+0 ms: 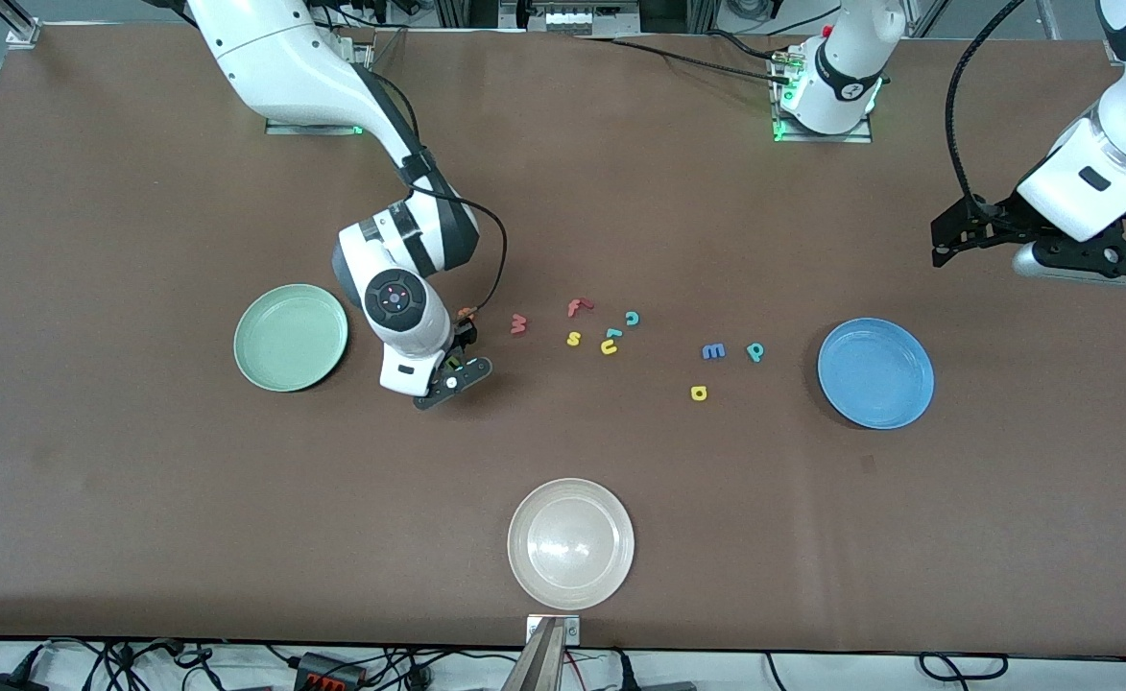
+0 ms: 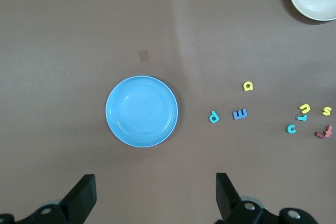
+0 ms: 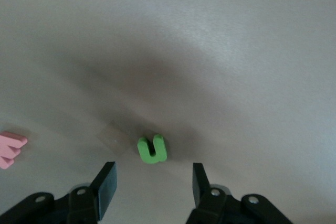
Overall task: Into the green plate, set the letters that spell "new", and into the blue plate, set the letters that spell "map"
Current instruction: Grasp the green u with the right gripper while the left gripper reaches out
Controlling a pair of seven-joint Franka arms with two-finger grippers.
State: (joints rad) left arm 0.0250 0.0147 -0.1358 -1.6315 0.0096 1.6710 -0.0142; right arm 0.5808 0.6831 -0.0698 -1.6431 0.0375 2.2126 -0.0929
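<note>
Brown tabletop under the right gripper [image 3: 152, 184] shows the green n [image 3: 152, 149] lying between its half-open fingers, near the green plate [image 1: 291, 337]; it should close squarely, while the left gripper [image 2: 153, 198] waits wide open above the blue plate [image 2: 142, 110].

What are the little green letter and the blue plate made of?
The green "n" looks like soft foam: thick, matte, with rounded edges and no shine. The blue plate looks like smooth plastic, maybe melamine: even colour and a faint sheen along its shallow rim. Looks alone can't settle either one for sure.
</note>
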